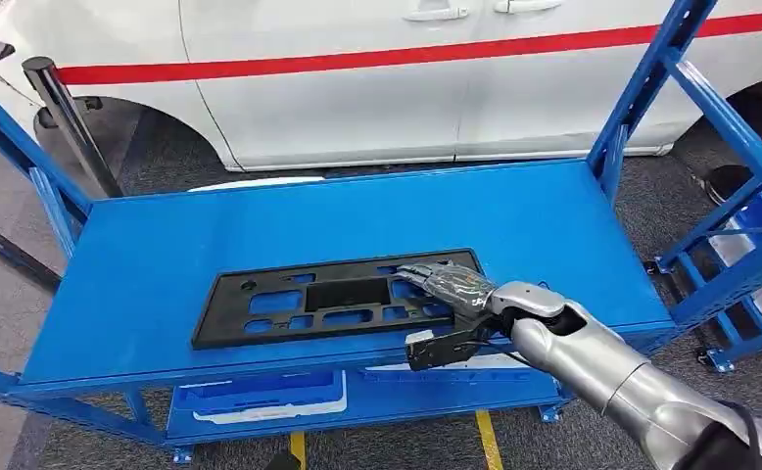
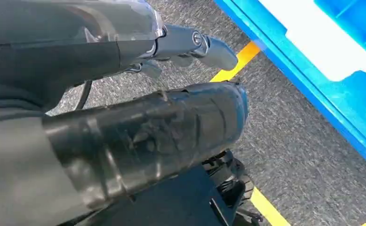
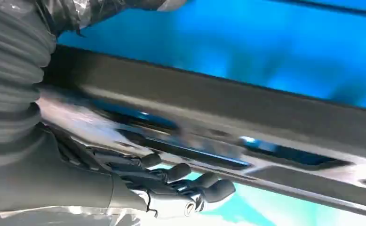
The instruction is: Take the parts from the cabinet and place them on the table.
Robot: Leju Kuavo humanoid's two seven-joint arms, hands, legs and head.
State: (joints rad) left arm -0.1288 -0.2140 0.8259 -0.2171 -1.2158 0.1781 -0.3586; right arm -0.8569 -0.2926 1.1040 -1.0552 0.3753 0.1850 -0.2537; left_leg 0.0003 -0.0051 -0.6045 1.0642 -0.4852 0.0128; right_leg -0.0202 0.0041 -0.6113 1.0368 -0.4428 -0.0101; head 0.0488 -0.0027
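A long black plastic panel [image 1: 338,299] with several cutouts lies flat on the blue shelf top [image 1: 260,220], near its front edge. My right hand [image 1: 451,304] grips the panel's right end, thumb on top and fingers [image 1: 436,350] curled under its front edge. In the right wrist view the panel [image 3: 218,99] runs blurred between the wrapped thumb and the dark fingers [image 3: 186,176]. My left hand [image 2: 148,127] hangs over the grey carpet, holding nothing, its fingers apart.
Blue rack posts [image 1: 642,88] rise at both ends of the shelf. A white car with a red stripe [image 1: 357,59] stands close behind. A blue bin [image 1: 260,392] sits on the lower shelf. Another blue rack [image 1: 749,255] is at right. Yellow floor lines [image 2: 233,66] run below.
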